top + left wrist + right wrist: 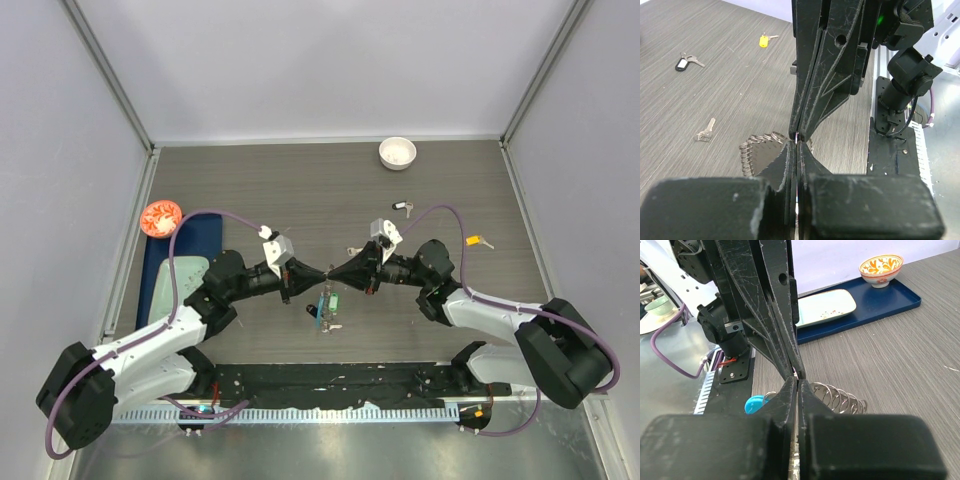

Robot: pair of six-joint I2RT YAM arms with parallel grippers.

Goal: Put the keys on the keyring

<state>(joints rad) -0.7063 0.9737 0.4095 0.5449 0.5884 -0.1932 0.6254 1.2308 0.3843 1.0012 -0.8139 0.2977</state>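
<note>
My left gripper (pixel 322 274) and right gripper (pixel 338 272) meet tip to tip above the table's middle. Both are shut. In the left wrist view my gripper (pixel 797 143) has a thin bright metal sliver between its fingers. In the right wrist view my gripper (pixel 797 383) pinches the keyring's thin wire. The keyring (pixel 328 308) hangs in the air just below them, its coils (pixel 756 146) (pixel 840 397) and blue segment (pixel 754 403) showing. A black-tagged key (pixel 401 207) (pixel 682 62), a yellow-tagged key (pixel 480 241) (pixel 764 40) and a plain key (pixel 705 132) lie loose.
A small white bowl (pixel 397 152) stands at the back. A blue tray (pixel 165 262) (pixel 875 300) at the left holds a pale plate (pixel 825 307) and a red-patterned bowl (pixel 160 217) (pixel 881 269). Grey walls enclose the table.
</note>
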